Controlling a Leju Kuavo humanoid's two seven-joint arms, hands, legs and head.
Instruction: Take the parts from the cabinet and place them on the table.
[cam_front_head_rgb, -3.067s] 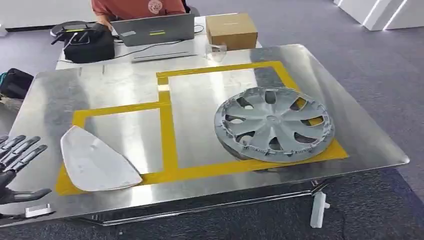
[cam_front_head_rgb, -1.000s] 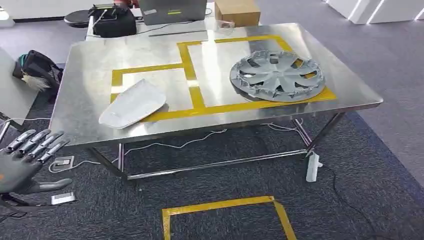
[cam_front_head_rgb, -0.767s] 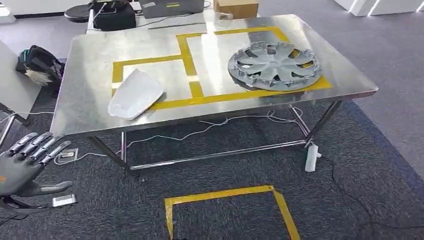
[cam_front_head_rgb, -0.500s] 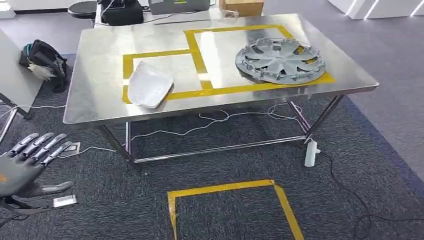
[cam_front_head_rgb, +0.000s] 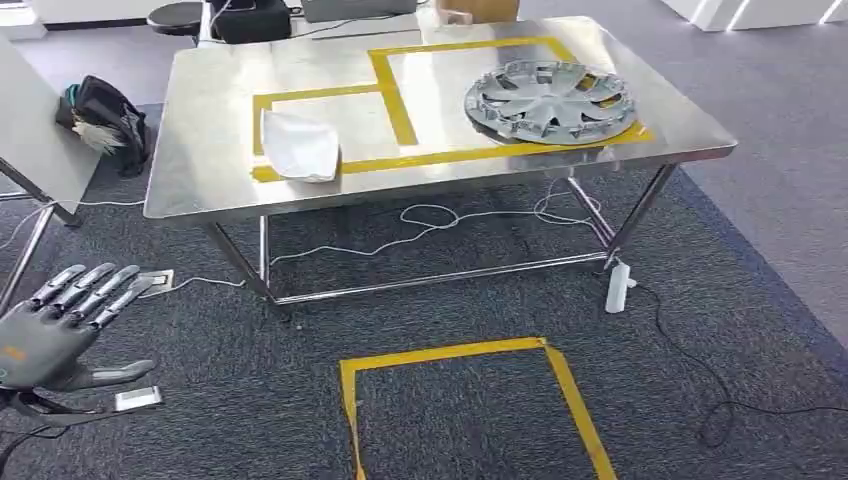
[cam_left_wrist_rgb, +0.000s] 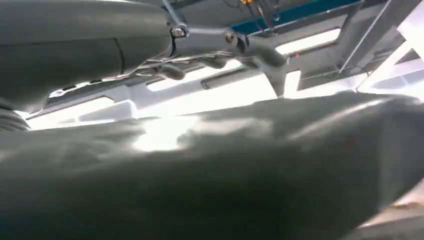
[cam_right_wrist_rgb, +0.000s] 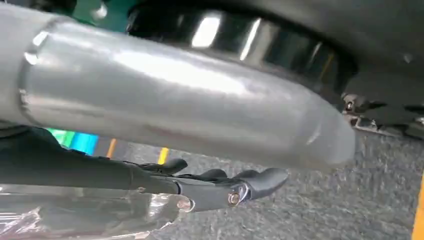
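The left hand (cam_front_head_rgb: 62, 335) hung empty, fingers spread, above dark carpet. Both parts lay on the steel surface (cam_front_head_rgb: 200, 175): a white panel (cam_front_head_rgb: 298, 146) and a grey wheel cover (cam_front_head_rgb: 549, 100), well apart. Placement looked finished; any next move meant returning to the cabinet. The right wrist view showed the right hand (cam_right_wrist_rgb: 220, 187), fingers extended, holding nothing.

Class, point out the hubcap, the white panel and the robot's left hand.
hubcap (cam_front_head_rgb: 549, 101), head view, centre hub.
white panel (cam_front_head_rgb: 299, 145), head view, middle of its top face.
left hand (cam_front_head_rgb: 45, 342), head view, back of the hand.
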